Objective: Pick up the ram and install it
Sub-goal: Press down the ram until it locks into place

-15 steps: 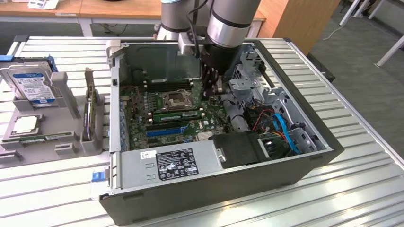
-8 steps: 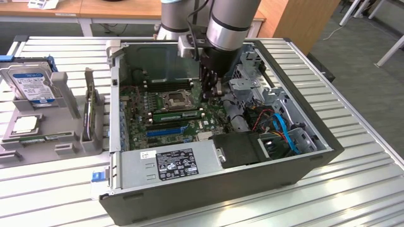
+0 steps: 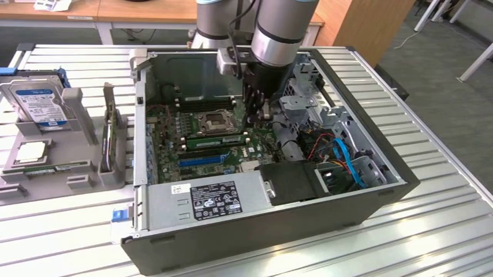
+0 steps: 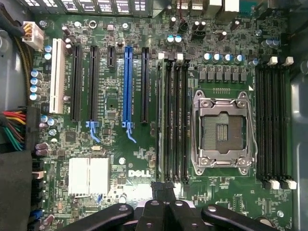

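A green ram stick (image 3: 218,140) stands edge-up in a memory slot on the motherboard, just beside the open processor socket (image 3: 214,121). In the wrist view it shows as a thin edge (image 4: 158,120) along the outermost of the black slots (image 4: 175,120). My gripper (image 3: 260,117) reaches down into the open computer case (image 3: 385,173). Its fingertips are at one end of that slot bank (image 4: 163,186), shut with nothing visible between them. A second, similar green stick (image 3: 46,169) lies in the grey tray (image 3: 77,138) at the exterior view's left.
The tray also holds a hard drive (image 3: 38,101), a square silver processor chip (image 3: 31,151) and an upright card (image 3: 110,135). Inside the case are a blue expansion slot (image 4: 127,86), the power supply (image 3: 208,199) and loose cables (image 3: 339,153).
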Motion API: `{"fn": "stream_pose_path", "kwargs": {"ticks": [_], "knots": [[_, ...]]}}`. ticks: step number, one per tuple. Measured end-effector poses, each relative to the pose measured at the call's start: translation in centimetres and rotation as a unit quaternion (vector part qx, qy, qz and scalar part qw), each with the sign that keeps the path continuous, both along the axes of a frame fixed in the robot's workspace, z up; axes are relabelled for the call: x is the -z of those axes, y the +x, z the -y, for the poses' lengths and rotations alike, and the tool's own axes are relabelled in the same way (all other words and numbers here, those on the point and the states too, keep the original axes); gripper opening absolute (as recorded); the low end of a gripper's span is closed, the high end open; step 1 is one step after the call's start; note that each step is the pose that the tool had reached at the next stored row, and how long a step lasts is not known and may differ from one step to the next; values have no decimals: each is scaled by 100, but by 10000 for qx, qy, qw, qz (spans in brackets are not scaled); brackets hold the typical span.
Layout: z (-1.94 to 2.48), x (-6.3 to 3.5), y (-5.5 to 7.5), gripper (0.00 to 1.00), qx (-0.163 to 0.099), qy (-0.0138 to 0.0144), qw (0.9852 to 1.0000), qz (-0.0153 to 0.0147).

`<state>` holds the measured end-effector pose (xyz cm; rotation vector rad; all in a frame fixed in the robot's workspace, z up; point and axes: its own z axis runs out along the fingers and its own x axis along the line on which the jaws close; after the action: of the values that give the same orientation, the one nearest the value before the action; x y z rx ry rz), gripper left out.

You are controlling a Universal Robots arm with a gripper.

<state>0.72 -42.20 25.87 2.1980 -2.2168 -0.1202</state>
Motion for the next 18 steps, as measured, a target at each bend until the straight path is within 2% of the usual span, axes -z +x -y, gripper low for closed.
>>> {"fn": "stream_pose_path", "kwargs": {"ticks": [18], "knots": [[0, 190, 0, 10, 0, -1, 10000, 0]]}}
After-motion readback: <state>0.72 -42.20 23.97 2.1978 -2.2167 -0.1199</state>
